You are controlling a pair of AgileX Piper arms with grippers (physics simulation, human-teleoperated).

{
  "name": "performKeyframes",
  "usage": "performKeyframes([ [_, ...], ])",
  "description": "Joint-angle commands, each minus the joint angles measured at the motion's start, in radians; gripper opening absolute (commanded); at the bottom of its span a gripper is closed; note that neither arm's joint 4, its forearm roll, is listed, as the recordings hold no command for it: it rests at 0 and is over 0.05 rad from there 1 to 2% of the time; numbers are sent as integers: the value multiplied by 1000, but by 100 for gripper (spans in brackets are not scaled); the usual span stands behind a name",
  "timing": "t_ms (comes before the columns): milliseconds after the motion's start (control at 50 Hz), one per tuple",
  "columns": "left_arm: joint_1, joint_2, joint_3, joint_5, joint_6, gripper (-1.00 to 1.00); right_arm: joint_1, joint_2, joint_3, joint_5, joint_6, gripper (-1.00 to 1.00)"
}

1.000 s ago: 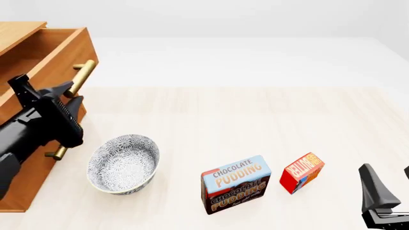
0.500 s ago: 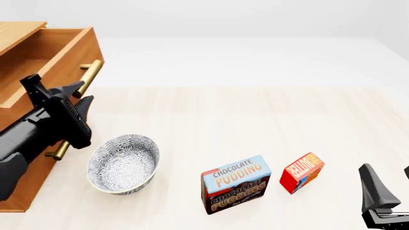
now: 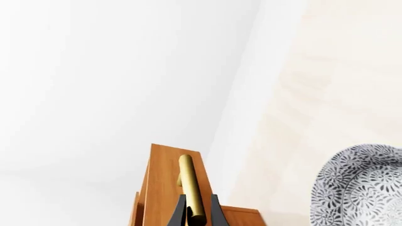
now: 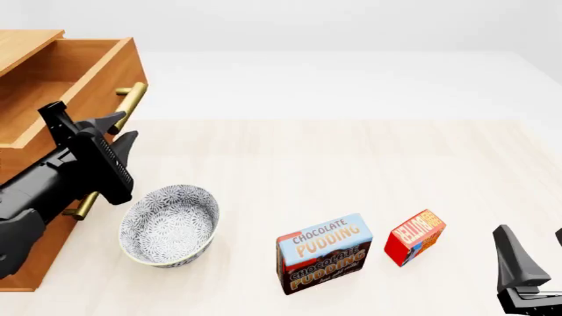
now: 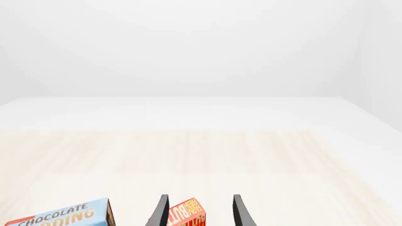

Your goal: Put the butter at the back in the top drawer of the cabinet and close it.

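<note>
So the butter (image 4: 415, 236) is sitting on the table (image 4: 351, 158) toward the near right, tilted a bit, just beside the bigger Chocolate Pudding box (image 4: 325, 253) on its left, not obviously touching it. The right gripper (image 4: 531, 273) is parked near the bottom right corner, apart from the butter; the front view only catches one dark finger, but the right wrist view shows both fingers (image 5: 242, 212) spread with the butter's orange face (image 5: 186, 215) showing in the gap between them further ahead, nothing held. Over on the left, the top drawer (image 4: 66, 85) of the cabinet (image 4: 26, 263) is pulled out, and from the front the part of its inside you can see looks bare wood. The left gripper (image 4: 118, 128) is at the brass handle (image 4: 130, 105); the front view makes it hard to judge the grip, but the left wrist view shows the two fingertips (image 3: 215, 212) closed snug on either side of the brass bar (image 3: 190, 193). The patterned bowl (image 4: 170, 226) sits just in front of the cabinet, nothing in it, and its rim pokes into the left wrist view too (image 3: 358, 188).
</note>
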Motion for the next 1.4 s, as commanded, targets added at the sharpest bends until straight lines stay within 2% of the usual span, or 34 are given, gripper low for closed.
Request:
performKeyframes([
  [20,-21,76,13,38,-8,-100,0,0,0,0,0,100],
  [340,-37,61,5,56,-10,-100,0,0,0,0,0,100],
  [440,-47,57,-6,63,-21,-100,0,0,0,0,0,100],
  [460,-60,47,-23,91,-47,-100,0,0,0,0,0,100],
  [480,-64,47,-24,94,-48,100,0,0,0,0,0,100],
  [560,-74,36,-38,115,-62,100,0,0,0,0,0,100],
  [600,-93,59,-99,204,-130,100,0,0,0,0,0,100],
  [640,-114,71,-120,232,-156,100,0,0,0,0,0,100],
  [660,-113,61,-108,215,-143,100,0,0,0,0,0,100],
  [740,-143,70,-167,280,-190,100,0,0,0,0,0,100],
  [800,-158,72,-168,284,-201,100,0,0,0,0,0,100],
  [920,-191,60,-227,355,-248,100,0,0,0,0,0,100],
  [1020,-251,77,-349,471,-362,100,0,0,0,0,0,100],
  [1040,-251,77,-350,472,-362,100,0,0,0,0,0,100],
  [1060,-257,82,-393,531,-402,100,0,0,0,0,0,100],
  [1100,-257,82,-394,531,-402,100,0,0,0,0,0,100],
  [1120,-241,38,-377,528,-370,100,0,0,0,0,0,100],
  [1180,-248,42,-431,603,-423,100,0,0,0,0,0,100],
  [1220,-244,31,-432,612,-421,100,0,0,0,0,0,100],
  [1240,-247,31,-460,643,-447,100,0,0,0,0,0,100],
  [1320,-243,28,-495,692,-480,100,0,0,0,0,0,100],
  [1400,-223,5,-576,805,-561,100,0,0,0,0,0,100],
])
